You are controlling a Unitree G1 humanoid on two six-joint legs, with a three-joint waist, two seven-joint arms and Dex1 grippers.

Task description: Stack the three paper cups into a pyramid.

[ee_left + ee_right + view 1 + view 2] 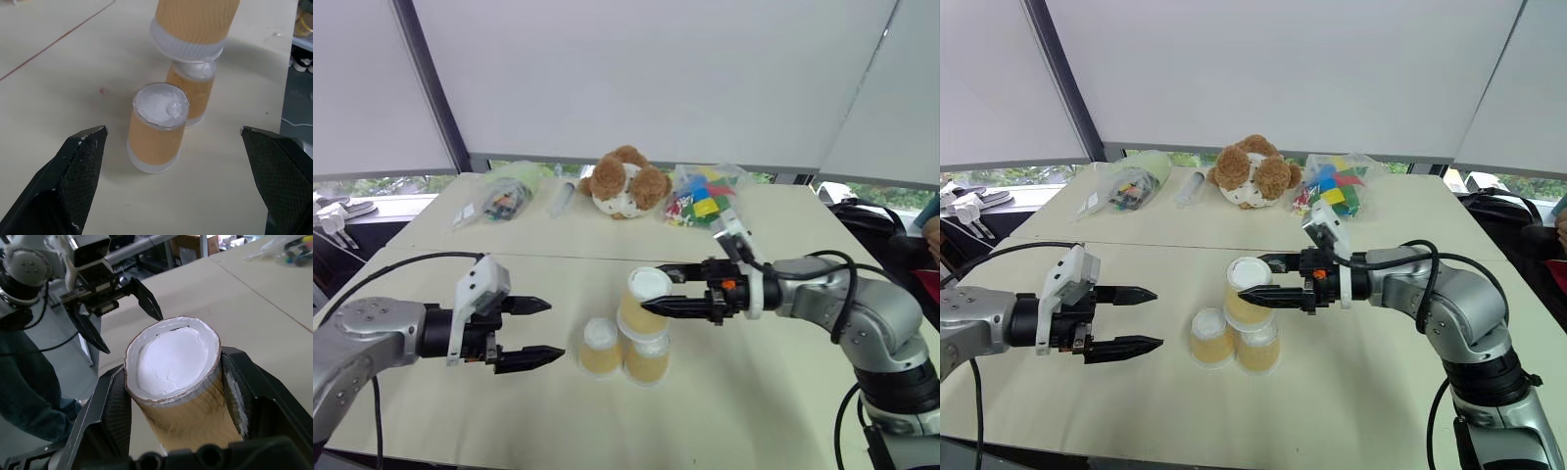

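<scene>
My right gripper [658, 300] was clamped on one paper cup [643, 300], tilted above two cups [625, 351] on the desk [773, 392]; my left gripper [540, 332] stood apart.

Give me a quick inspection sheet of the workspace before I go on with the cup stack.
Surface: beige table, a seam line running across it.
Job's things: two paper cups stand upside down, side by side; the third cup is held tilted over them, not yet released.
Clutter: teddy bear, bag of coloured blocks and bag of small items along the far edge.
Grippers: right gripper shut on the third cup; left gripper open, beside the cups, holding nothing.
Cables: black cables along both arms.
Surroundings: white blinds behind the table.
</scene>
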